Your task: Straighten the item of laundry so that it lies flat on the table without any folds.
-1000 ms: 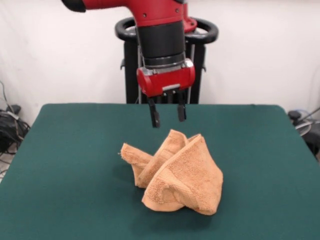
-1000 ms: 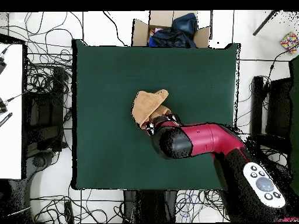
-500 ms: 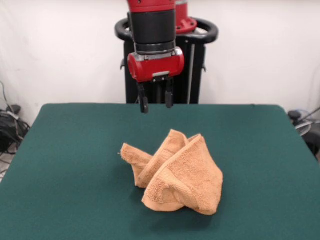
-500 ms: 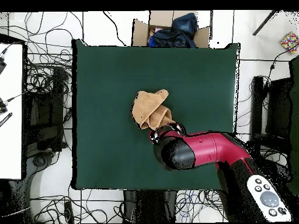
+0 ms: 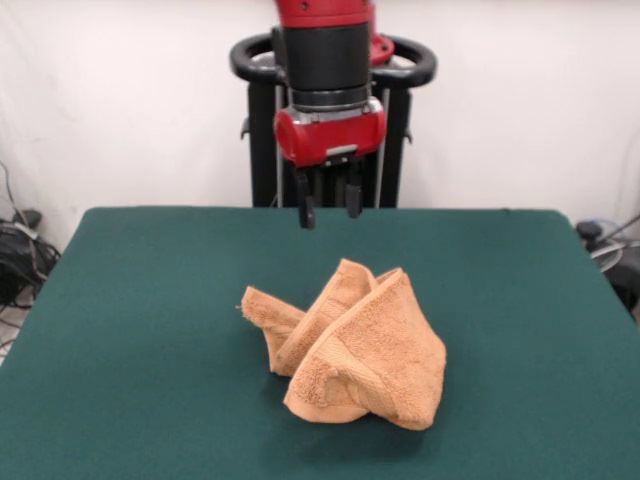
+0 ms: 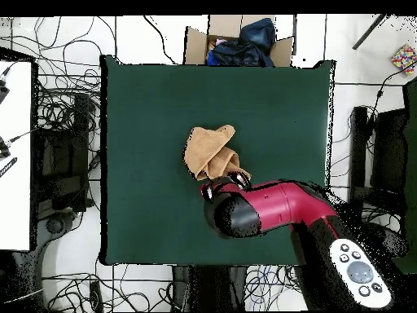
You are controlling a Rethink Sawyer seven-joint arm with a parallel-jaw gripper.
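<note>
The one towel sits near the middle of the one green table, bunched into a peaked heap with several folds standing up, so by the look of it the straightening is not done; all the spreading remains. Farther back, the single pincer hangs above the table behind the towel, clear of the cloth, its two fingers parted and grasping nothing. One towel, one table, one pincer.
</note>
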